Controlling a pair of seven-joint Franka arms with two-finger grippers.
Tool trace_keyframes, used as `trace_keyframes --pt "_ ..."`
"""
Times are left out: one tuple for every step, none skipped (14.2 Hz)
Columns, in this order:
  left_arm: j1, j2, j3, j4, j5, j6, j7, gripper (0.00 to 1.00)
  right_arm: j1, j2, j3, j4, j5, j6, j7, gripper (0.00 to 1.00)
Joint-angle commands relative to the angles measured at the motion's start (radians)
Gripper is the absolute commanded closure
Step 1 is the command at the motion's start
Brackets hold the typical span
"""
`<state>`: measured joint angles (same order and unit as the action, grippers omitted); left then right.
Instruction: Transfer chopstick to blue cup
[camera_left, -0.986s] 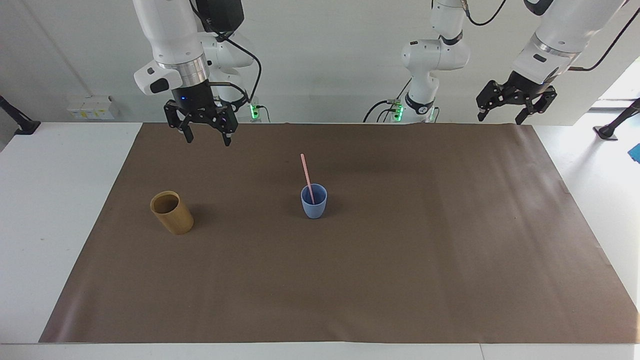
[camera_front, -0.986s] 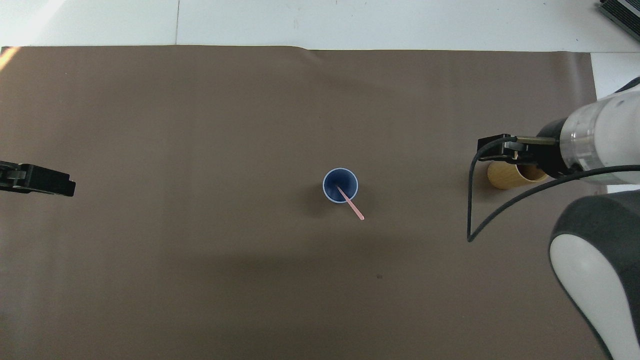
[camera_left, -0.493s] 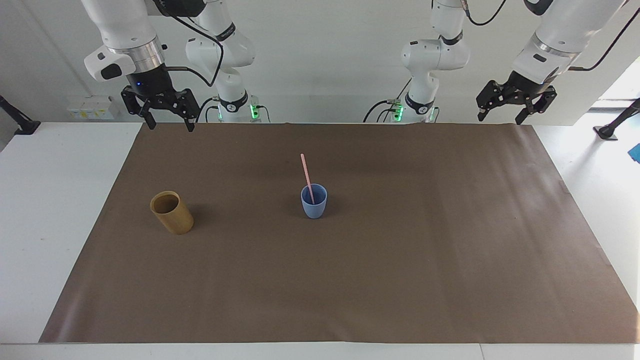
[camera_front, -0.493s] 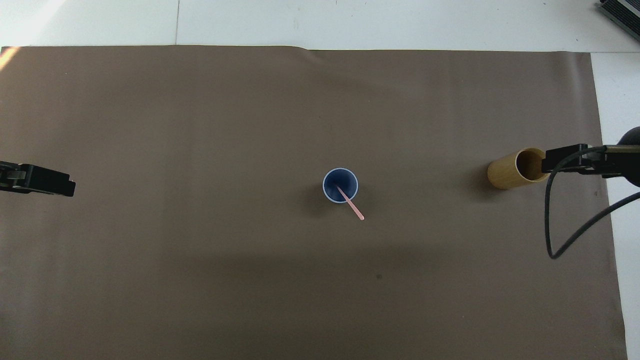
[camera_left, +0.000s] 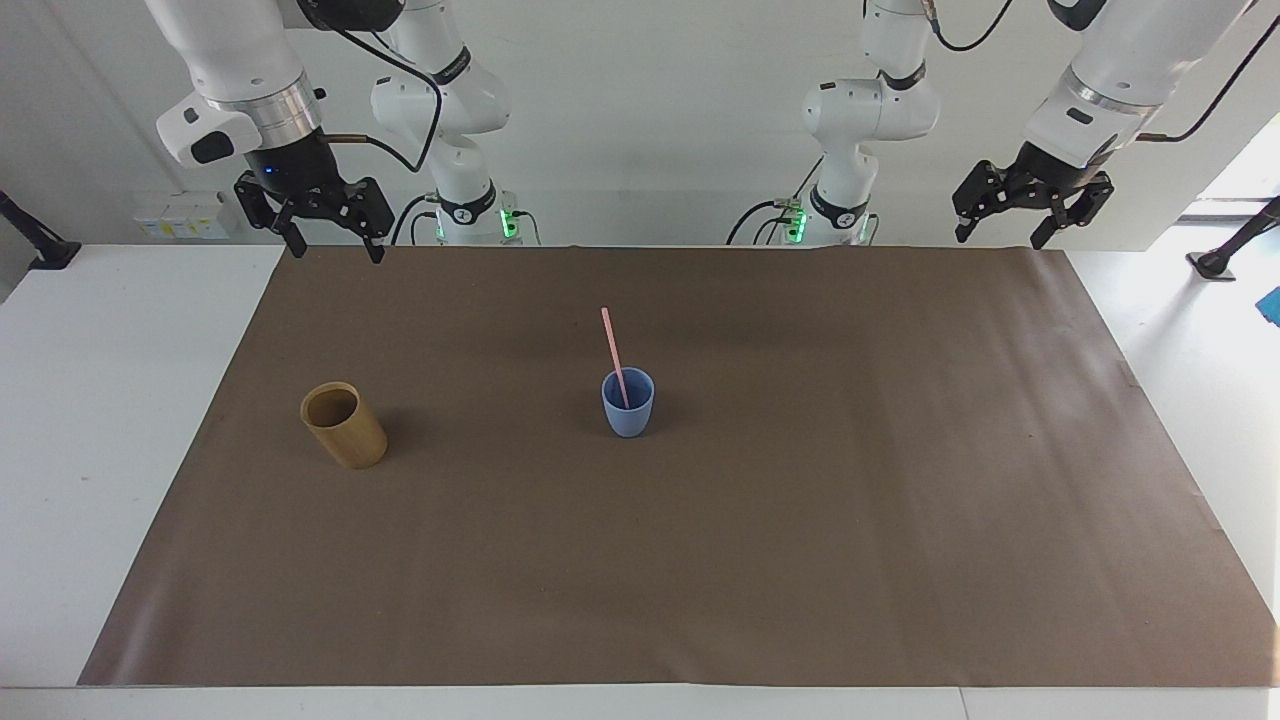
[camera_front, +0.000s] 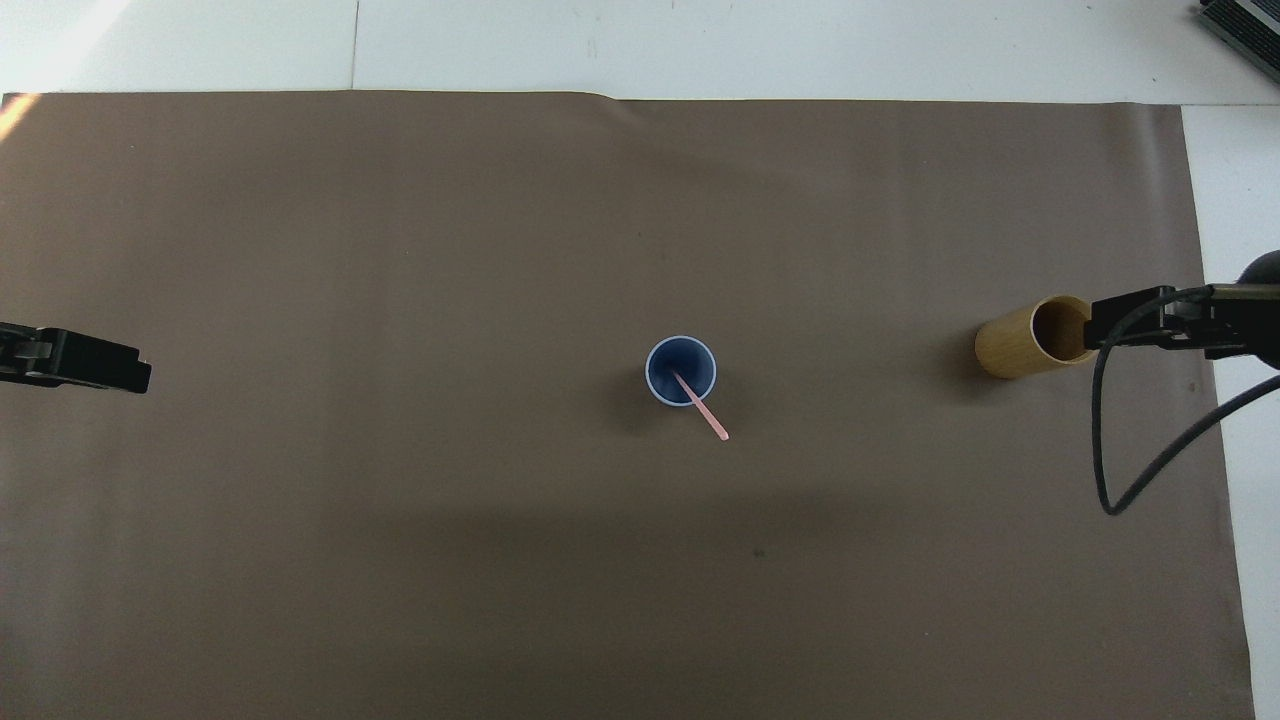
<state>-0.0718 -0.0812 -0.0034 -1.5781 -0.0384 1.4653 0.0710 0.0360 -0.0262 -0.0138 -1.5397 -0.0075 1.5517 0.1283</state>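
One chopstick (camera_left: 614, 353) is being seen, a thin pale-pink stick, and it is being carried by the one blue cup (camera_left: 628, 412): its lower end is resting inside the cup while its upper part is leaning out over the rim, tilted toward the robots' edge of the tabletop. In the overhead view the chopstick (camera_front: 700, 405) is being shown crossing the rim of the blue cup (camera_front: 681, 352) on the side nearer to the robots. Nothing but the chopstick is being held in this cup, which is standing upright about midway along the brown mat (camera_left: 800, 520), roughly halfway between the two ends of the tabletop.

Two cups are being counted in all. The second, a taller tan cup (camera_left: 344, 426), is standing upright on the mat toward the right arm's end of the tabletop, well apart from the blue cup and about level with it; its inside is being seen as dark and nothing is being seen standing in it. In the overhead view the tan cup (camera_front: 1018, 337) is being partly overlapped by the raised right gripper (camera_front: 1130, 320).

Two grippers are being counted. The right gripper (camera_left: 333, 243) is being held in the air over the middle of the mat's right end, its fingers spread apart and carrying nothing. The left gripper (camera_left: 1005, 231) is waiting in the air over the middle of the mat's left end, its fingers likewise spread and carrying nothing. In the overhead view only the tip of the left gripper (camera_front: 90, 362) is being shown.
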Motion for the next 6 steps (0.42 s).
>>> trace_keyframes --pt "0.017 -0.019 -0.009 -0.010 0.006 -0.013 0.007 0.00 -0.002 0.009 -0.002 0.026 -0.008 -0.016 -0.009 0.00" --pt "0.017 -0.019 -0.009 -0.010 0.006 -0.013 0.007 0.00 0.001 0.008 -0.002 0.024 -0.005 -0.015 -0.007 0.00" --pt "0.017 -0.019 -0.009 -0.010 0.006 -0.013 0.007 0.00 0.002 0.008 -0.002 0.024 -0.003 -0.016 -0.007 0.00" --pt "0.017 -0.019 -0.009 -0.010 0.006 -0.013 0.007 0.00 0.004 0.008 -0.002 0.024 -0.003 -0.016 -0.007 0.00" --pt "0.017 -0.019 -0.009 -0.010 0.006 -0.013 0.007 0.00 0.002 0.008 -0.003 0.024 -0.002 -0.016 -0.007 0.00" --pt "0.017 -0.019 -0.009 -0.010 0.006 -0.013 0.007 0.00 0.002 0.008 -0.003 0.024 -0.002 -0.016 -0.007 0.00"
